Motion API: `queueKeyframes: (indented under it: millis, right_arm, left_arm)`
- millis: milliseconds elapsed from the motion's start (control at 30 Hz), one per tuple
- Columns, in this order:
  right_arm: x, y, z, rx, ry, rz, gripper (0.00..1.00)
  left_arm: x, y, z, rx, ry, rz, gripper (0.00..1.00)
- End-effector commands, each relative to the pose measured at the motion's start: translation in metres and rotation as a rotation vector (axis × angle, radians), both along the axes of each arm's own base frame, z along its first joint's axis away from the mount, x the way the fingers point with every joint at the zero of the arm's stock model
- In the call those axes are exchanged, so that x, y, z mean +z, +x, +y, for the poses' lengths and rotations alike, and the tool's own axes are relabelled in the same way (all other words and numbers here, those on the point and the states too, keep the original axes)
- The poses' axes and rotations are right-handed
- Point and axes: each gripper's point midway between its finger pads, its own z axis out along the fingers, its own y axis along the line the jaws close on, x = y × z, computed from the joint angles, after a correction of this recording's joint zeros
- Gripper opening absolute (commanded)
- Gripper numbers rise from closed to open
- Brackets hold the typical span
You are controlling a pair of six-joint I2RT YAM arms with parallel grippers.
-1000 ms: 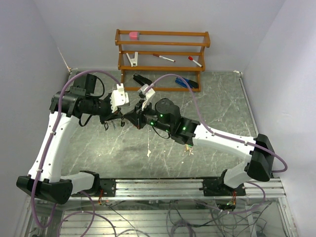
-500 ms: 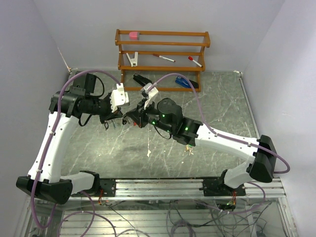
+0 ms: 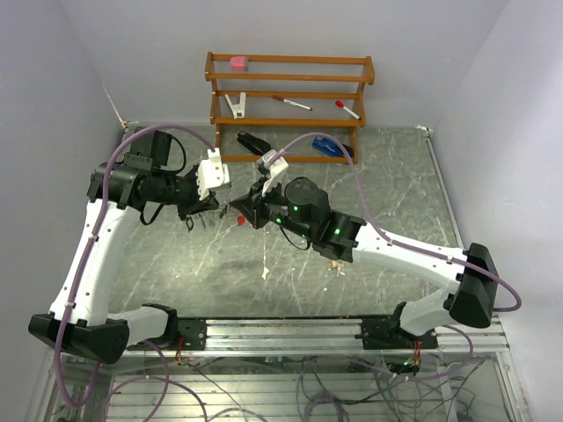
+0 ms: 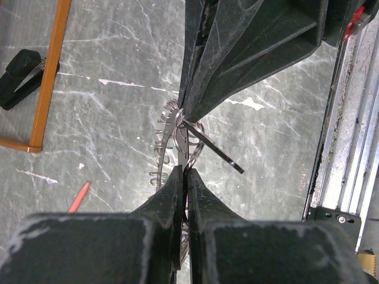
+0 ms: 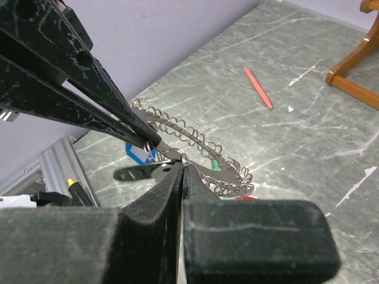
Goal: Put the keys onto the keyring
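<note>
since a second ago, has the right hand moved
Yes, slightly. The right hand has slid right, still tip to tip with the left hand.

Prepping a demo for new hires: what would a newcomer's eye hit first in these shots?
First, the two arms meeting tip to tip at the centre of the top view: left pincer and right pincer, both shut on the keyring, whose looped fringe spreads across both wrist views. Next, a black key jutting out beside the tips, and the wooden rack at the back.
</note>
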Motion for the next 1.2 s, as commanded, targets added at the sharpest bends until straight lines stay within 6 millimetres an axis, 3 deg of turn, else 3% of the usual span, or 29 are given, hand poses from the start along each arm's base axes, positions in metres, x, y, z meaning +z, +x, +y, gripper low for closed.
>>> queueKeyframes:
  millis: [0, 300, 500, 933, 1067, 1167]
  right_arm:
    - [0.000, 0.001, -0.012, -0.031, -0.002, 0.001, 0.00]
    - [0.001, -0.003, -0.013, -0.018, 0.009, -0.004, 0.00]
    - [0.011, -0.013, -0.022, 0.010, 0.067, -0.046, 0.00]
    - [0.025, -0.025, -0.014, 0.082, 0.086, -0.080, 0.00]
    - [0.020, -0.028, -0.014, 0.094, 0.067, -0.062, 0.00]
    - [-0.001, -0.032, -0.025, 0.076, 0.038, 0.002, 0.00]
  left_arm:
    - [0.023, -0.003, -0.006, -0.027, -0.040, -0.071, 0.07]
    - [0.024, -0.001, -0.007, -0.034, -0.045, -0.080, 0.07]
    - [0.023, 0.011, -0.005, 0.022, -0.045, -0.092, 0.07]
    - [0.031, 0.019, -0.012, 0.026, -0.090, -0.119, 0.07]
    - [0.029, 0.015, -0.011, -0.026, -0.078, -0.205, 0.07]
    - [0.031, 0.015, -0.007, -0.034, -0.074, -0.327, 0.07]
